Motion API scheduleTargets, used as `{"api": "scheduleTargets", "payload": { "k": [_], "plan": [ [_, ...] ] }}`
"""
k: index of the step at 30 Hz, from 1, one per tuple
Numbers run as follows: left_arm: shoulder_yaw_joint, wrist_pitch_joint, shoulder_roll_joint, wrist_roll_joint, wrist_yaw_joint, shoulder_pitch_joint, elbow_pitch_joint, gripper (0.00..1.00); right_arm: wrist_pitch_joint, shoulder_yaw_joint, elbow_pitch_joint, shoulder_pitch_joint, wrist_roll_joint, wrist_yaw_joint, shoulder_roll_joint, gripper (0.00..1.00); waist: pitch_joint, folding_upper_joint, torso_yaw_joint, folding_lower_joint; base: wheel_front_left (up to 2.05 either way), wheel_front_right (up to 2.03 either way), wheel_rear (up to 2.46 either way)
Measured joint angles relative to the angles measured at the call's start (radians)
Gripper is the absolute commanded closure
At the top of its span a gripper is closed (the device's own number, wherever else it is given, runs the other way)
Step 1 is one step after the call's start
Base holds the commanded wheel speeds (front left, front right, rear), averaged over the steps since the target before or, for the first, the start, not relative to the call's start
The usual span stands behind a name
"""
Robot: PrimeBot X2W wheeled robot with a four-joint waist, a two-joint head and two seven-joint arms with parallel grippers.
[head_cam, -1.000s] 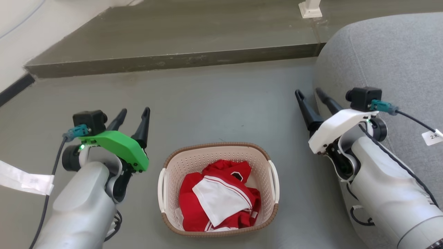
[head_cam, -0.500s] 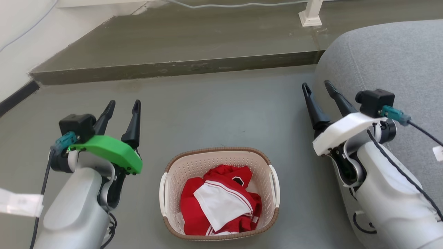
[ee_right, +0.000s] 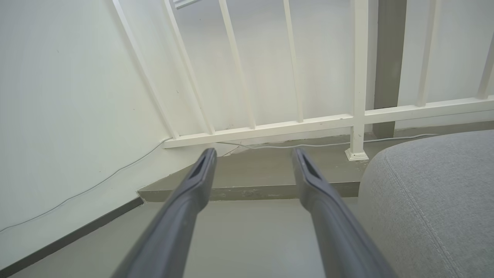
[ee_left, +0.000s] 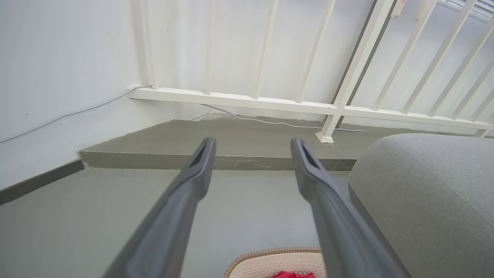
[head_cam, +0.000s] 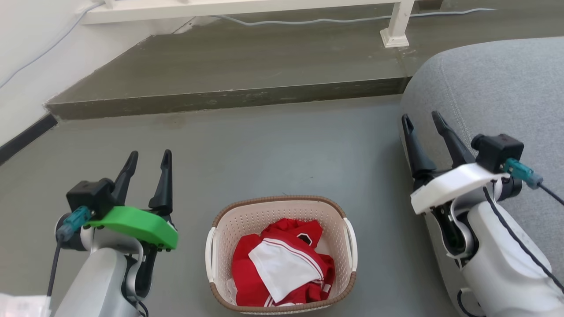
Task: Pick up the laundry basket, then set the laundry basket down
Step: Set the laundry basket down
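The left gripper [head_cam: 149, 155] sits at the lower left of the head view. Its fingers [head_cam: 164, 180] are spread, empty and pointing up the view. A green wrist cover [head_cam: 132, 224] tops its pale forearm [head_cam: 94, 281]. The right gripper [head_cam: 421, 116] sits at the lower right, higher in the view. Its fingers are also spread and empty, leaning slightly left, above a white wrist cover [head_cam: 454, 185]. Both wrist views show a clear gap between the fingers.

Basket [head_cam: 264, 213]: cream perforated plastic, rounded-rect., w/ brown woven-look rim [head_cam: 275, 198] and a white handle [head_cam: 210, 255] on each short side. Sits upright, flat on the grey floor [head_cam: 264, 149], low centre in head view, long axis running across the view. Approx. half full of crumpled red & white clothes [head_cam: 282, 268]; far rim edge shows at bottom of left wrist view.
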Motion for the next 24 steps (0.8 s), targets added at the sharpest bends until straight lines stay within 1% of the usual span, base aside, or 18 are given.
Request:
{"api": "scheduleTargets", "payload": {
  "k": [9, 12, 20, 24],
  "plan": [
    [0.074, -0.003, -0.013, 0.07, 0.004, 0.089, -0.111, 0.0, 0.0, -0.035, -0.053, 0.077, -0.046, -0.001, 0.002, 0.0, -0.005, 0.0, 0.002, 0.0, 0.0, 0.0, 0.0],
    [0.087, -0.002, -0.03, 0.087, 0.004, 0.118, -0.13, 0.0, 0.0, -0.048, -0.071, 0.1, -0.066, -0.007, 0.003, 0.0, -0.004, 0.0, 0.004, 0.0, 0.0, 0.0, 0.0],
    [0.124, -0.002, -0.048, 0.119, 0.001, 0.158, -0.181, 0.0, 0.0, -0.067, -0.096, 0.132, -0.09, -0.007, 0.02, 0.0, -0.001, 0.0, 0.008, 0.0, 0.0, 0.0, 0.0],
    [0.136, -0.002, -0.063, 0.13, -0.01, 0.177, -0.193, 0.0, 0.0, -0.079, -0.105, 0.137, -0.1, -0.007, 0.026, 0.0, -0.001, 0.0, 0.009, 0.0, 0.0, 0.0, 0.0]
  ]
}}
